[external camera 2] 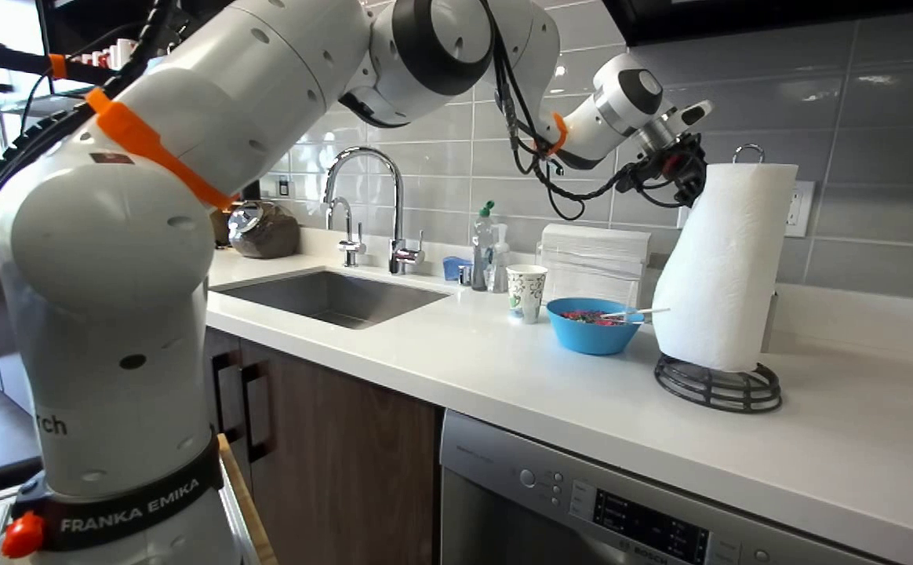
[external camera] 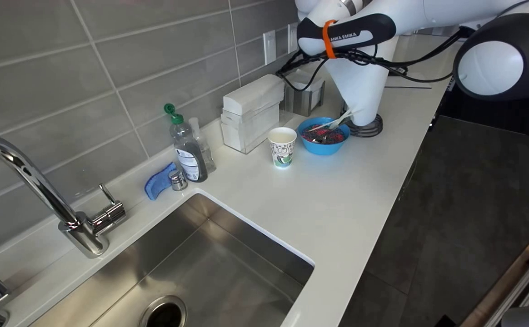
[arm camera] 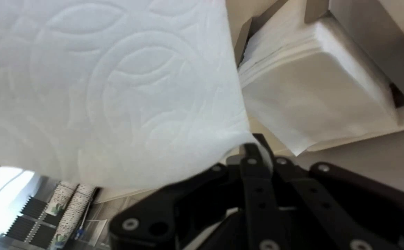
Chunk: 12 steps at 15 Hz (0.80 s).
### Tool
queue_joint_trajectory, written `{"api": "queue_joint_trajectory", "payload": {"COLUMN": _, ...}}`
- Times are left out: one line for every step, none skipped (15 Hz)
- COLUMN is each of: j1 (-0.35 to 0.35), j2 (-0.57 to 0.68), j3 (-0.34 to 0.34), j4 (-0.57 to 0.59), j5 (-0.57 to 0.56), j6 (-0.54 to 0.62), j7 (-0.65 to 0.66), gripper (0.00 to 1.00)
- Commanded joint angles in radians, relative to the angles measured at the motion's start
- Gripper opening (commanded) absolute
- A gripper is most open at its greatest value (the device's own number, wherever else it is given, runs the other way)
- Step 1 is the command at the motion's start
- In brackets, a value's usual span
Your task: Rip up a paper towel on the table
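A: Claw [arm camera: 258, 146] status?
B: Jaws together, pinching the towel [arm camera: 136, 104] by an edge.
A: Towel where?
B: At the claw, above the table [external camera 2: 456, 349], filling much of the wrist view. Roll [external camera 2: 727, 271] just beside, on a black base [external camera 2: 715, 390] on the table.
A: Outward from there?
B: Blue bowl [external camera 2: 594, 339] near the base, patterned cup [external camera 2: 526, 292] next to it, green-capped bottle [external camera 2: 482, 253] further along, then the sink [external camera: 237, 268].

Lower than the fingers [arm camera: 254, 172], a blue bowl [external camera 2: 594, 337], a patterned cup [external camera 2: 525, 294] and a white boxy container [external camera: 255, 122]; farther from the fingers, a green-capped bottle [external camera: 190, 159], a sponge [external camera: 157, 182] and a chrome faucet [external camera: 82, 232].
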Motion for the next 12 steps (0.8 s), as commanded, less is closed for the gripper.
{"api": "queue_joint_trajectory", "payload": {"j1": -0.012, "j2": -0.05, "j3": 0.041, "j4": -0.094, "j5": 0.014, "j6": -0.004, "j7": -0.135, "gripper": 0.0}}
{"api": "queue_joint_trajectory", "payload": {"j1": -0.01, "j2": -0.052, "j3": 0.044, "j4": -0.106, "j5": 0.01, "j6": -0.003, "j7": -0.156, "gripper": 0.0}}
{"api": "queue_joint_trajectory", "payload": {"j1": 0.004, "j2": -0.053, "j3": 0.025, "j4": -0.115, "j5": 0.024, "j6": -0.004, "j7": -0.184, "gripper": 0.0}}
{"api": "queue_joint_trajectory", "payload": {"j1": 0.007, "j2": -0.058, "j3": 0.024, "j4": -0.128, "j5": 0.021, "j6": -0.002, "j7": -0.203, "gripper": 0.0}}
{"api": "queue_joint_trajectory", "payload": {"j1": 0.01, "j2": -0.061, "j3": 0.021, "j4": -0.138, "j5": 0.017, "j6": -0.002, "j7": -0.219, "gripper": 0.0}}
{"api": "queue_joint_trajectory", "payload": {"j1": 0.01, "j2": -0.066, "j3": 0.022, "j4": -0.15, "j5": 0.015, "j6": -0.002, "j7": -0.238, "gripper": 0.0}}
{"api": "queue_joint_trajectory", "payload": {"j1": 0.011, "j2": -0.068, "j3": 0.021, "j4": -0.159, "j5": 0.013, "j6": -0.003, "j7": -0.253, "gripper": 0.0}}
{"api": "queue_joint_trajectory", "payload": {"j1": 0.01, "j2": -0.072, "j3": 0.021, "j4": -0.169, "j5": 0.011, "j6": -0.004, "j7": -0.269, "gripper": 0.0}}
{"api": "queue_joint_trajectory", "payload": {"j1": 0.009, "j2": -0.072, "j3": 0.019, "j4": -0.174, "j5": 0.009, "j6": -0.009, "j7": -0.283, "gripper": 0.0}}
{"api": "queue_joint_trajectory", "payload": {"j1": 0.008, "j2": -0.074, "j3": 0.017, "j4": -0.181, "j5": 0.006, "j6": -0.013, "j7": -0.297, "gripper": 0.0}}
{"api": "queue_joint_trajectory", "payload": {"j1": 0.006, "j2": -0.075, "j3": 0.017, "j4": -0.189, "j5": 0.005, "j6": -0.016, "j7": -0.31, "gripper": 0.0}}
{"api": "queue_joint_trajectory", "payload": {"j1": 0.005, "j2": -0.076, "j3": 0.016, "j4": -0.193, "j5": 0.004, "j6": -0.022, "j7": -0.325, "gripper": 0.0}}
